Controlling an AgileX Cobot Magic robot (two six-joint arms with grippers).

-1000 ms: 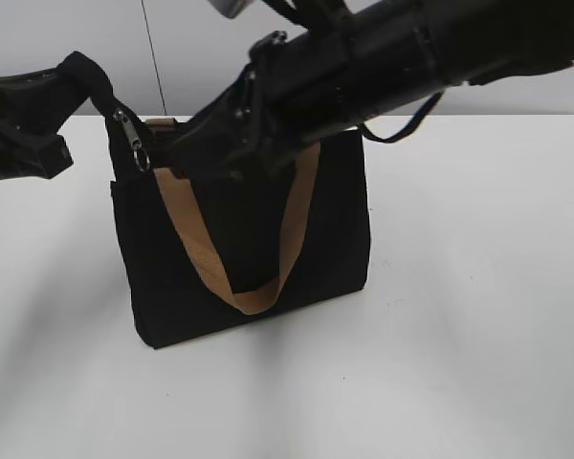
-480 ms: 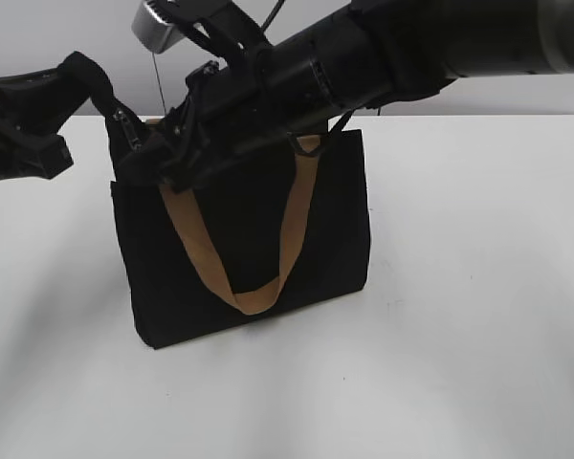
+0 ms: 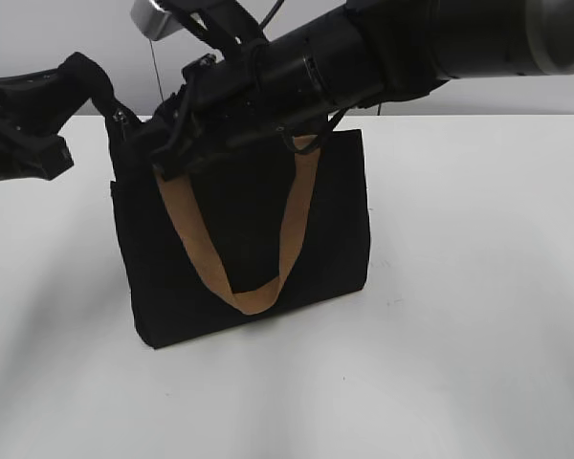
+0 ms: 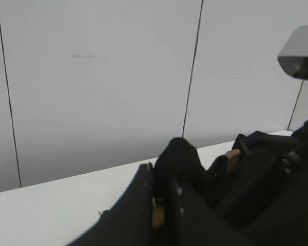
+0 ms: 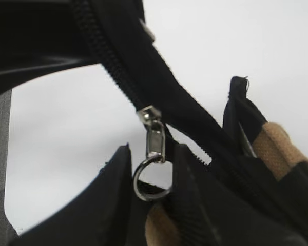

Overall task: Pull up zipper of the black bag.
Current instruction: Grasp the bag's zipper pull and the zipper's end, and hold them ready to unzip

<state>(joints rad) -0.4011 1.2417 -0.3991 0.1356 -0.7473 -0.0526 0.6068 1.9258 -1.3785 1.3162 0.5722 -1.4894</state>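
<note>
A: End effector status, exterior first?

B: Left end effector [image 3: 77, 76] is clamped on the black bag [image 3: 244, 239] at its top left corner, holding the fabric up. Bag stands on the desk [image 3: 459, 287], tan strap [image 3: 244, 287] hanging down the front. Right end effector [image 3: 163, 158] has reached across to the same corner; can't tell its opening from here.

A: Left wrist?

B: Fingers [image 4: 138, 205] closed on a bunched black fold of bag fabric [image 4: 179, 159]. Right arm's dark bulk sits just right of it. No pull tab visible.

A: Right wrist?

B: Zipper [image 5: 123, 77] runs diagonally, upper left to lower right. Silvery pull tab [image 5: 155, 141] hangs off the slider, its ring [image 5: 151, 184] dropping into the gap between the two fingers [image 5: 115, 195]. They stand apart, nothing pinched yet.

A: So what matters?

B: Tab is dead centre between the fingertips, right arm nearest. I'd close on the ring, then pull along the zip line, away from the held corner.
</note>
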